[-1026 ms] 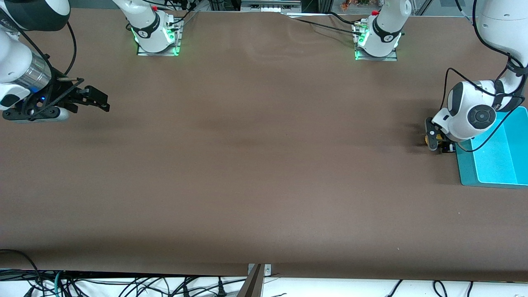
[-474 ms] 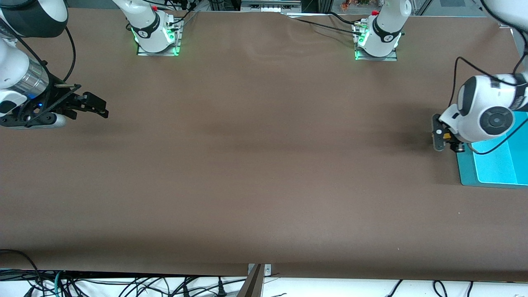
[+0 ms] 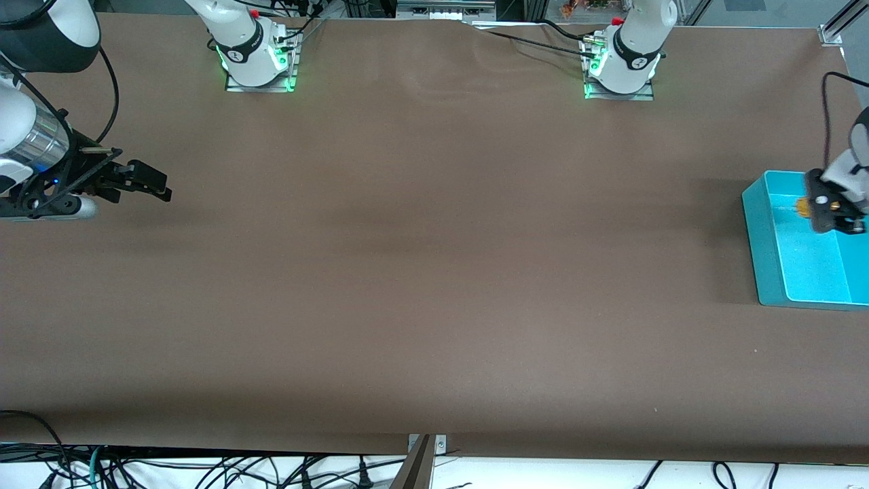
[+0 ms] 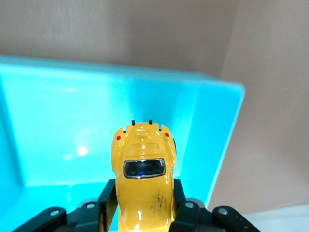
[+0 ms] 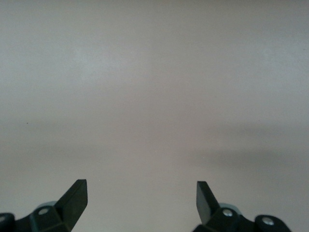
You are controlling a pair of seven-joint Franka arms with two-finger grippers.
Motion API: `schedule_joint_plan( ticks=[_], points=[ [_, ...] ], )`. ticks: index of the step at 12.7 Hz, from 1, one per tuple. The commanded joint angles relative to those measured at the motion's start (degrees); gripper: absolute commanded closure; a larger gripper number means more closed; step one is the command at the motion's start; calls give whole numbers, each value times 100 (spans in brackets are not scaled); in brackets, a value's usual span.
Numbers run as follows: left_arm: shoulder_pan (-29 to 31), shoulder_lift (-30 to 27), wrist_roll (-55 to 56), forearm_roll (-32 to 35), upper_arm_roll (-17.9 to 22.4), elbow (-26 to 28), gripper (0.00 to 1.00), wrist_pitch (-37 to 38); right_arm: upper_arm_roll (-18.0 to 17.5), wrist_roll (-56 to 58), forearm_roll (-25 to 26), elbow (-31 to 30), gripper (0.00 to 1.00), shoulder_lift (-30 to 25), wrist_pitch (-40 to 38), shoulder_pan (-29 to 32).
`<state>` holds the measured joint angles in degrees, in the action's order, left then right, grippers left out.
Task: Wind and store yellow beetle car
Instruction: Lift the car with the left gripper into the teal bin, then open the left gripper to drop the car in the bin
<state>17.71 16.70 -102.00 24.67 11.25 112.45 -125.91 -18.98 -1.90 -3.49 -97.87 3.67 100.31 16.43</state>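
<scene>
Left gripper (image 4: 144, 212) fingers clamped on the yellow beetle car (image 4: 144, 181), hanging over the teal bin (image 3: 764, 224); release still to do. Right gripper (image 5: 142, 198) waits over bare tabletop (image 3: 421, 272), fingers spread, nothing between.

Bin (image 3: 764, 231) sits on the tabletop (image 3: 434, 272) at the left arm's end. Left pincer (image 3: 831, 210) is up over the bin's interior, clamped on the beetle car (image 4: 144, 186), which hangs above the bin floor. Right pincer (image 3: 153, 182), jaws apart and holding nothing, waits over the tabletop at the right arm's end, well apart from the bin.
</scene>
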Motion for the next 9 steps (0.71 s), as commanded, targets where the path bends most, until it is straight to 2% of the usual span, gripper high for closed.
schedule_joint_plan(
  ticks=[1,2,4,6,7,8,9],
  points=[
    [127,403,-557,20,53,135,82,-1027,114,163,-99,145,0,-50,-248,27],
    [119,526,-575,20,114,250,77,-1502,88,155,-99,145,0,-41,-214,10],
    [57,973,-575,-6,194,260,61,-2172,53,207,-64,145,0,-6,-196,-17],
    [57,1177,-566,-59,203,286,60,-2324,-148,374,58,145,0,-24,-240,-87],
    [57,1195,-566,-68,203,286,26,-2315,-184,479,207,119,0,-15,-257,-87],
    [57,1178,-566,-68,203,286,0,-2324,-194,767,295,58,0,-50,-275,-87],
    [57,1125,-566,-77,203,277,0,-2306,-150,961,279,83,0,-76,-501,-79]
  ],
)
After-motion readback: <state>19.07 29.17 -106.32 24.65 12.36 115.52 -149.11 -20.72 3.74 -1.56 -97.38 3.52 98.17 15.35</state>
